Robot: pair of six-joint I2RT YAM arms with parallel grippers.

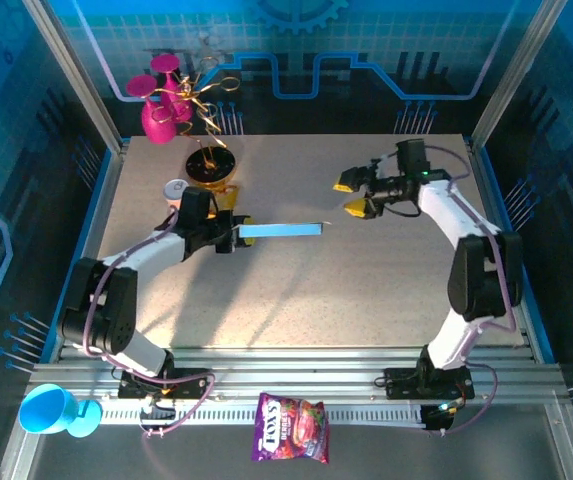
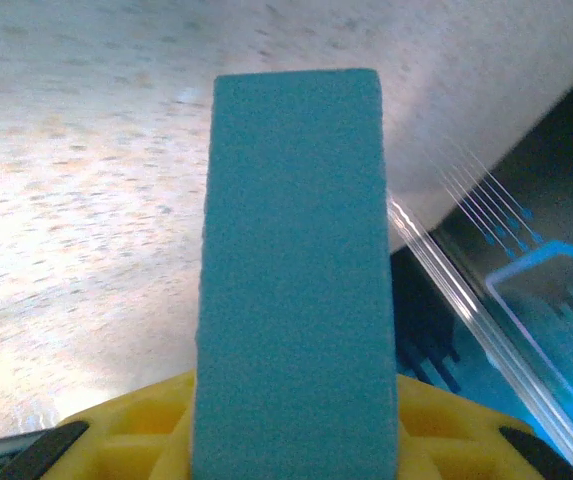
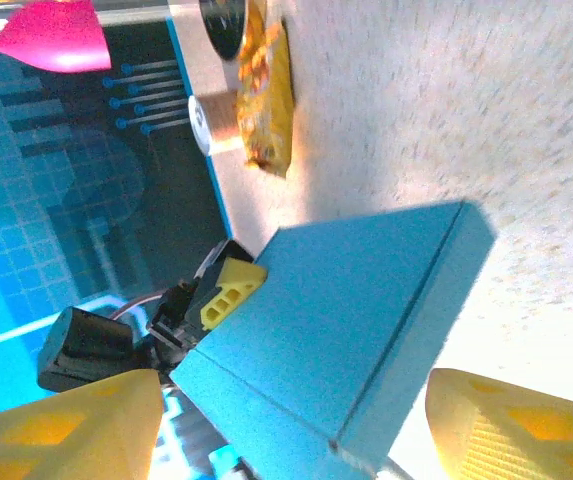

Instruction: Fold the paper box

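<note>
Nearest my bases, well short of the paper box (image 1: 281, 230): a purple snack bag (image 1: 291, 427) on the rail. A blue cup (image 1: 51, 410) sits off to the near left of the box.

Mid surface (image 1: 346, 290): the box is in my left end effector (image 1: 234, 232), clenched on the box's left end. From above the box reads as a thin blue strip, edge up, running rightward from the grip. My left wrist camera has the box (image 2: 291, 280) rising straight out from between my yellow fingers (image 2: 136, 430). Cannot tell whether its lower edge touches the surface.

Just past the box's free right end: my right end effector (image 1: 354, 194), released, fingers spread wide, apart from the box. Its wrist camera looks between its fingertips (image 3: 516, 425) at the box's broad face (image 3: 366, 330), one crease line crossing it, with my left end effector's yellow finger (image 3: 228, 290) at the far end.

Beyond the box's held end: a small can (image 1: 176, 190), a yellow packet (image 3: 266, 90) and a black bowl (image 1: 211, 168) holding gold wire. Farthest past the box, at the surface's back left corner: pink vases (image 1: 161, 105).
</note>
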